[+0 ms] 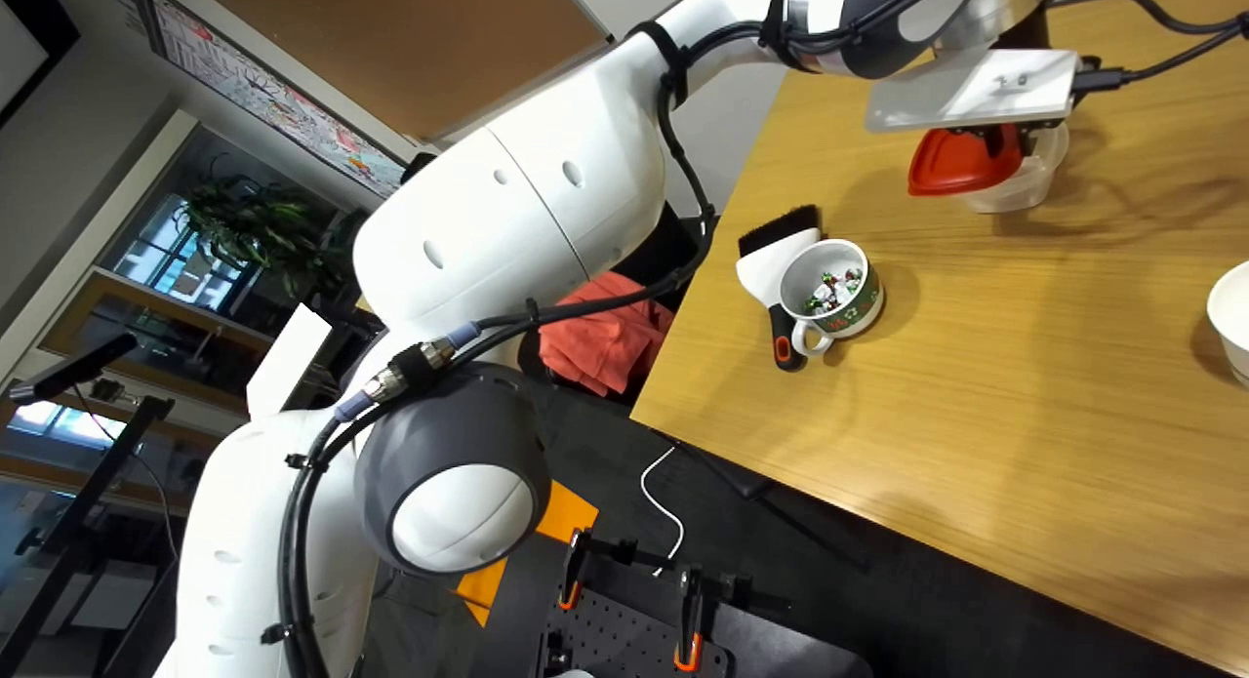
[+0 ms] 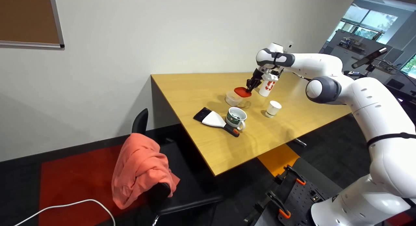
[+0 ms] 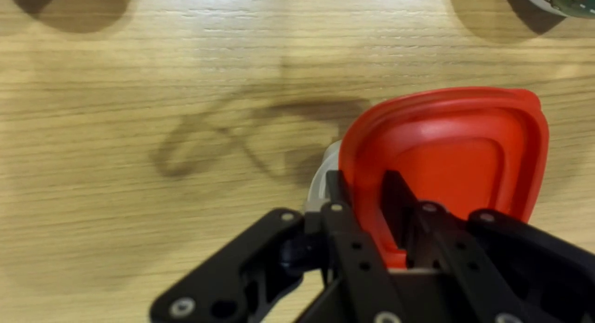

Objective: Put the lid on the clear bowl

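The red lid [image 1: 954, 159] is held at one edge by my gripper and also shows in an exterior view [image 2: 242, 91] and in the wrist view [image 3: 455, 160]. My gripper [image 3: 362, 176] is shut on that edge, with one finger on each side of the rim. The clear bowl [image 1: 1013, 192] stands upright on the table, partly behind and below the lid. It also shows in an exterior view [image 2: 232, 99]. In the wrist view the lid hides most of the bowl [image 3: 320, 181]. The lid is raised and offset from the bowl; I cannot tell if they touch.
A patterned mug [image 1: 849, 307] with small wrapped contents stands against a white brush [image 2: 213, 119] with a black handle. A white cup [image 2: 273, 108] stands nearer the table's front edge. A white cup with a red logo [image 2: 268, 86] is beside the gripper.
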Robot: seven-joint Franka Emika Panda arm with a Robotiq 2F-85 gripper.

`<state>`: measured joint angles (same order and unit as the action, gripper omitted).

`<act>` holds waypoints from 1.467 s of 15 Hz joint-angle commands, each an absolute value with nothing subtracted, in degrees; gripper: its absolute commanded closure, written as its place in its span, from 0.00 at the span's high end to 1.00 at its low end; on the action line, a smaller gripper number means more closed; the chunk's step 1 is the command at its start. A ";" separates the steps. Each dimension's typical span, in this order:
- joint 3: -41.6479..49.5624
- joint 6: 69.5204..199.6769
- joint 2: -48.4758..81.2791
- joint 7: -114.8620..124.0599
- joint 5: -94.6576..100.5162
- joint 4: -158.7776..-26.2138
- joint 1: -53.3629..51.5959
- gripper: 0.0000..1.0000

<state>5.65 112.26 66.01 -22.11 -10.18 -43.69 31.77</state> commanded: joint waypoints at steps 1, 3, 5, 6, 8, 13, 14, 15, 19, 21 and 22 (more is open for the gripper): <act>5.04 113.12 66.78 -23.01 -10.54 -42.71 31.88 0.06; 4.78 113.93 67.72 -23.22 -10.57 -41.59 31.87 0.06; 4.53 115.04 68.77 -23.22 -10.54 -40.60 31.90 0.06; 4.28 115.74 69.35 -23.46 -10.63 -40.09 32.01 0.06; 3.89 117.10 70.55 -23.41 -10.88 -39.11 32.24 0.06; 2.58 119.05 73.29 -23.01 -11.56 -36.28 32.85 0.06; 2.23 118.97 73.69 -23.05 -11.62 -35.70 33.02 0.06; 2.01 118.81 74.09 -22.99 -11.61 -35.10 33.16 0.06; 0.87 117.92 75.35 -23.24 -11.39 -33.02 33.78 0.06; 0.77 117.61 75.85 -23.14 -11.12 -32.35 33.90 0.06; 0.77 117.56 76.09 -23.09 -11.03 -32.04 33.93 0.06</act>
<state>1.63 118.48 74.07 -22.17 -10.48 -35.70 33.33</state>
